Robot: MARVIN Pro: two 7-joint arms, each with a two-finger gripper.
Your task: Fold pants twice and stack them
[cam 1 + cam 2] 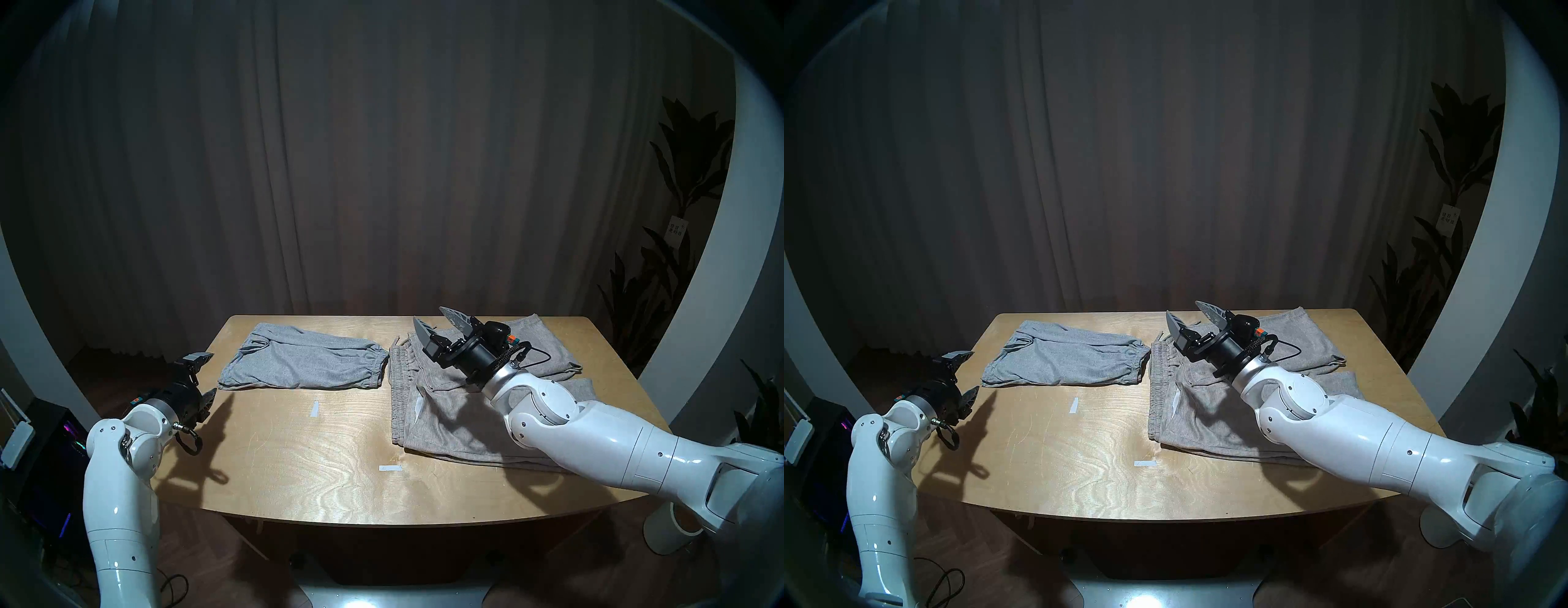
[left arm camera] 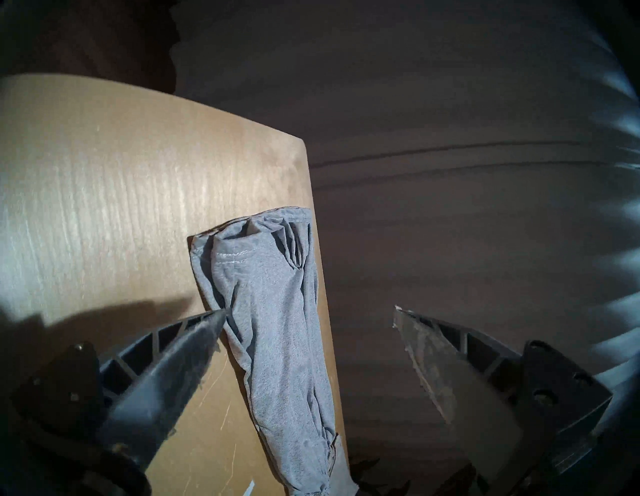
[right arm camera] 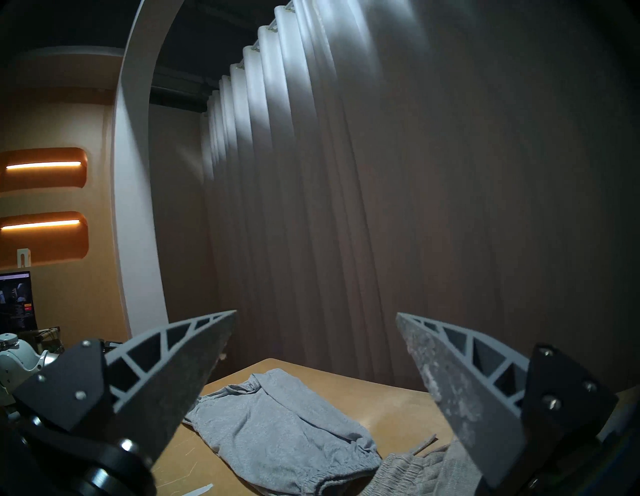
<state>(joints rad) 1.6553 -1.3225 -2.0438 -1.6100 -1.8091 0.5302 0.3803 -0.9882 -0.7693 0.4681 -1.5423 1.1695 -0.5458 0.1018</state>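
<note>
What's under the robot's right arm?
The beige pants lie spread on the wooden table under the right arm. The arm covers part of them, so that part stays hidden. The right gripper hangs open above, holding nothing.

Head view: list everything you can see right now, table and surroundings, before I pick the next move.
light grey pants: one, cool grey, folded, far left of the table
beige-grey pants: one, warm grey, with drawstring, right side, under the right arm
tape marks: two, white, on bare wood
table: one, light wood
curtain: one, dark, behind
plants: dark leaves, right edge
left gripper: open, empty, at the table's left edge
right gripper: open, empty, above the beige-grey pants
</note>
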